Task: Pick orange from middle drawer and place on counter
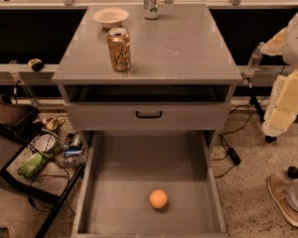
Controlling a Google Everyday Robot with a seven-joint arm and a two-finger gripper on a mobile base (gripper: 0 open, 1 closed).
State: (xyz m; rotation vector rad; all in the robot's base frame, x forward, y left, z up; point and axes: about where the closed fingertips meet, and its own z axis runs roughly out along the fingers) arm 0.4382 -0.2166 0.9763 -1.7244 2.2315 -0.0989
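The orange (158, 199) lies on the floor of the open middle drawer (114, 202), near its front and just right of centre. The drawer is pulled far out at the bottom of the view. The counter (184, 48) is the grey top of the cabinet above it. My gripper (282, 117) hangs at the right edge of the view, beside the cabinet's right side, well above and to the right of the orange and apart from it. It holds nothing that I can see.
On the counter stand a gold-orange drink can (119, 49) at the front left, a pale bowl (110, 17) and a green-white can (150, 2) at the back. A closed drawer front with a black handle (149, 115) sits above the open drawer. Clutter and cables lie on the floor at left; a shoe (284, 199) is at right.
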